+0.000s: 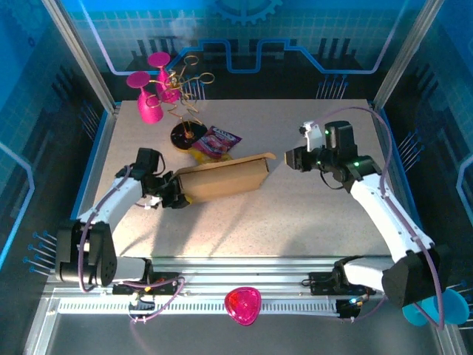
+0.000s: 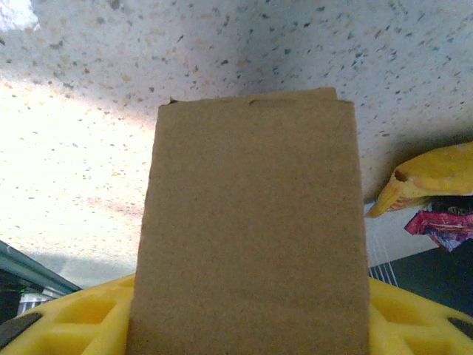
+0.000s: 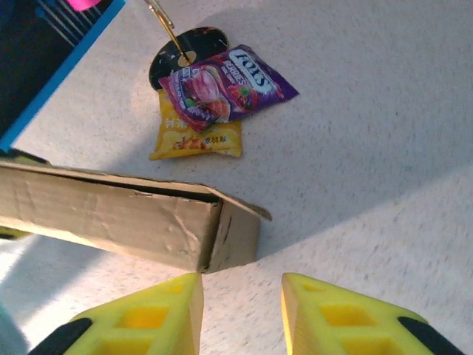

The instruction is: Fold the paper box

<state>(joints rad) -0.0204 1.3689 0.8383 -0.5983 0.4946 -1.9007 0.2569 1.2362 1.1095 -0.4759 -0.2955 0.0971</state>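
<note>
The paper box [image 1: 223, 177] is a brown cardboard box lying on the table's middle, its long side running left to right. My left gripper [image 1: 171, 194] is shut on the box's left end. In the left wrist view the cardboard [image 2: 251, 222] runs out between the yellow fingers [image 2: 66, 318]. My right gripper [image 1: 295, 157] hovers to the right of the box, apart from it. In the right wrist view it [image 3: 240, 285] stands open with bare table between its fingers. The box's right end [image 3: 233, 237] lies just beyond the left fingertip, a lid flap [image 3: 240, 203] sticking out above it.
A purple snack packet [image 3: 225, 81] lies on a yellow one [image 3: 196, 133] just behind the box. Behind them stands a gold wire rack on a black base [image 1: 182, 134] with pink glasses [image 1: 148, 96]. A pink object [image 1: 242, 305] sits on the front rail.
</note>
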